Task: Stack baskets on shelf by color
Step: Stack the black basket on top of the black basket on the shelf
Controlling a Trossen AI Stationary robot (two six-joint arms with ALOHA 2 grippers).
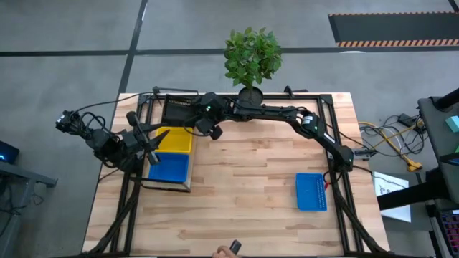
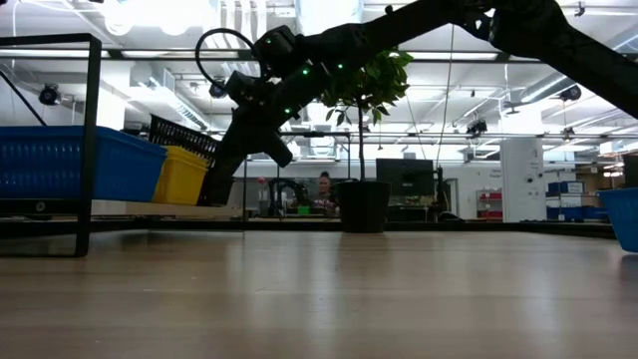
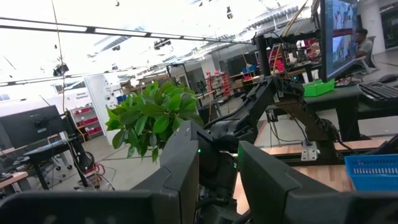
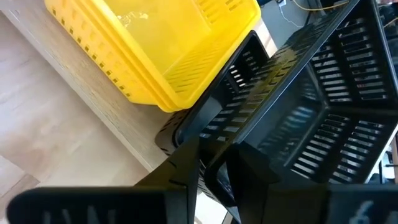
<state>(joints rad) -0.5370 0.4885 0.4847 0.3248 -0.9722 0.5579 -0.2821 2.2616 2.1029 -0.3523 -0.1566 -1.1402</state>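
The shelf [image 1: 169,185] lay on the left part of the wooden desk [image 1: 251,179], a pale board in a thin black frame; three piles of baskets sat along it. In the high view the blue baskets [image 1: 168,168] occupied the near end, the yellow baskets [image 1: 176,140] the middle, and the black baskets [image 1: 179,110] the far end, close to the desk's back edge; how many lay in each pile could not be told. A single blue basket [image 1: 311,191] rested by itself on the right side of the desk, well apart from the shelf.

The right arm reached across the back of the desk, past the potted plant [image 1: 251,57], and its right pincer [image 1: 203,127] hung at the black pile, just beside the yellow one. In the right wrist view the topmost black basket [image 4: 311,112] sat tilted on the pile, with its rim between the two dark fingers [image 4: 186,162]; whether the fingers pressed the rim or stood slightly clear of it could not be told.

The left arm waited at the left edge of the desk beside the shelf; its left pincer [image 1: 152,145] hovered over the yellow and blue piles, fingers parted with nothing between them.
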